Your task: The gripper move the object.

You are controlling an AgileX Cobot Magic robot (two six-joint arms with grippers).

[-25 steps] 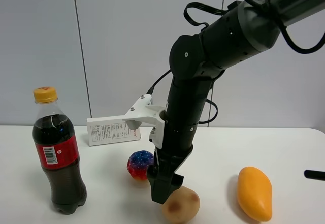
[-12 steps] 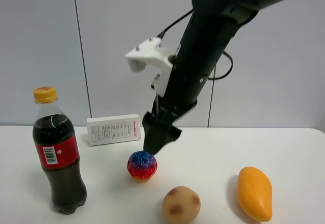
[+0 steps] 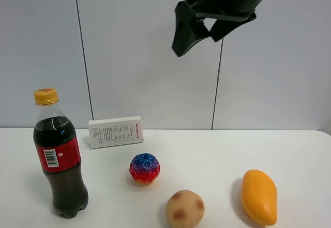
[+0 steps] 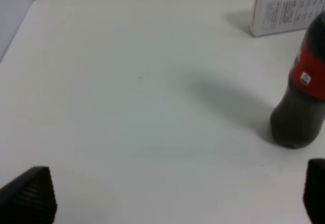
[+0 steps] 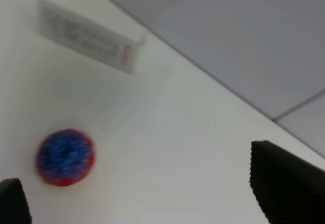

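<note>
The object, a tan potato-like ball (image 3: 184,209) with brown spots, lies on the white table (image 3: 207,155) near the front edge, between the speckled ball and the mango. My right gripper (image 3: 199,39) is open and empty, high above the table and well clear of the object. In the right wrist view its two black fingers (image 5: 284,188) stand wide apart, and the object is out of that view. My left gripper (image 4: 167,198) is open and empty over bare table, with only its fingertips (image 4: 28,196) showing.
A cola bottle (image 3: 58,155) stands at the front left and also shows in the left wrist view (image 4: 302,97). A white box (image 3: 116,132) lies at the back. A blue-and-red speckled ball (image 3: 144,168) sits mid-table. An orange mango (image 3: 259,196) lies at the right.
My right gripper has risen from right beside the object at table level to high above the table. The object stays where it lay.
</note>
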